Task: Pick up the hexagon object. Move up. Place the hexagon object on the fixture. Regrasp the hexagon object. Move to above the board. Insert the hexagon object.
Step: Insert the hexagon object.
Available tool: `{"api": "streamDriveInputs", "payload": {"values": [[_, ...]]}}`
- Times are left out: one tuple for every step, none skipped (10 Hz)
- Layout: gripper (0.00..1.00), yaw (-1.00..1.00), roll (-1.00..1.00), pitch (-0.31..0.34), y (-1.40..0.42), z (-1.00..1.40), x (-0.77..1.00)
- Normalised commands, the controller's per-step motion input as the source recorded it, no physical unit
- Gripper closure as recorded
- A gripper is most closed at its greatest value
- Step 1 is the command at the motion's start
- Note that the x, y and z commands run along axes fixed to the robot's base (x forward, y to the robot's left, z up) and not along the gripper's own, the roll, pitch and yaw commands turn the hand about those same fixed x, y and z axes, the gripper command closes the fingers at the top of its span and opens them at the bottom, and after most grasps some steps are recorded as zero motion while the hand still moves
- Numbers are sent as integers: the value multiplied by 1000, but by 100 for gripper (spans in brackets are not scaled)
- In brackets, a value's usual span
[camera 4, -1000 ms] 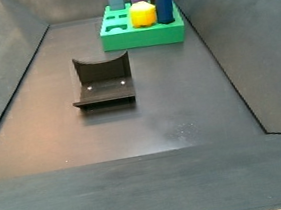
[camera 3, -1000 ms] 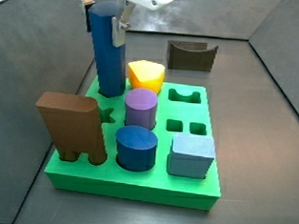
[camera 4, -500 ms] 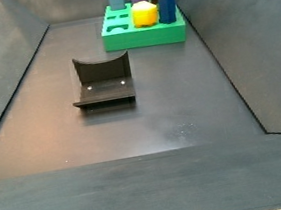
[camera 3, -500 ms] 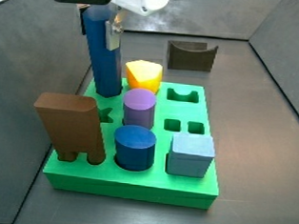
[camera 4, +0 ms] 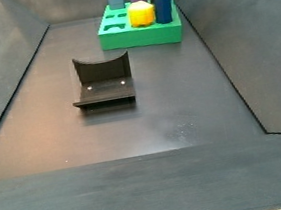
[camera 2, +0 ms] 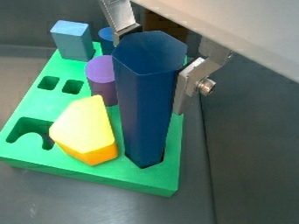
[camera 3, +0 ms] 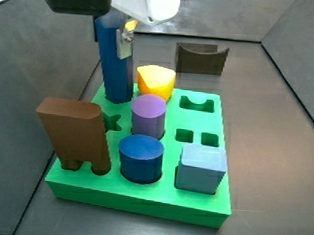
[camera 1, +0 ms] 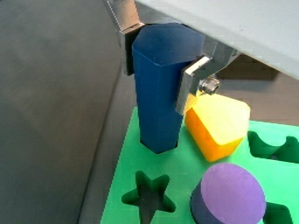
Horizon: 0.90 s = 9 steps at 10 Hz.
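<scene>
Dark enclosure floor; board [camera 3: 208, 201] at far end; gripper [camera 2: 152, 54] clamps hexagon object [camera 2: 152, 105] between its jaws, long axis vertical, lower end seated in board's corner hole; insertion apparently near complete.

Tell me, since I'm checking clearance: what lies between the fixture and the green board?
Nothing: in a side view the dark floor between the fixture and the board is bare. The end effector is over the board, at the hexagon object.

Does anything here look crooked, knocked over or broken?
One piece looks crooked. The hexagon bar stands upright in the board, with the tool at its top, fingers either side. The yellow piece rests tilted on the board, the other pieces sit straight in their holes, and the fixture stands apart on the floor.
</scene>
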Motion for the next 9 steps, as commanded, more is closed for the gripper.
{"api": "streamDriveInputs", "payload": {"values": [[100,-414,-104,0,334,-906,0],[100,-223,0,53,320,-1000,0],[100,-43,17,116,286,-937,0],[100,-66,0,100,303,-997,0],[100,-69,0,74,294,-1000,0],[100,-49,14,11,194,-1000,-3],[100,-20,36,0,146,-923,0],[100,0,43,0,131,-860,37],[100,0,16,-24,206,-1000,0]]}}
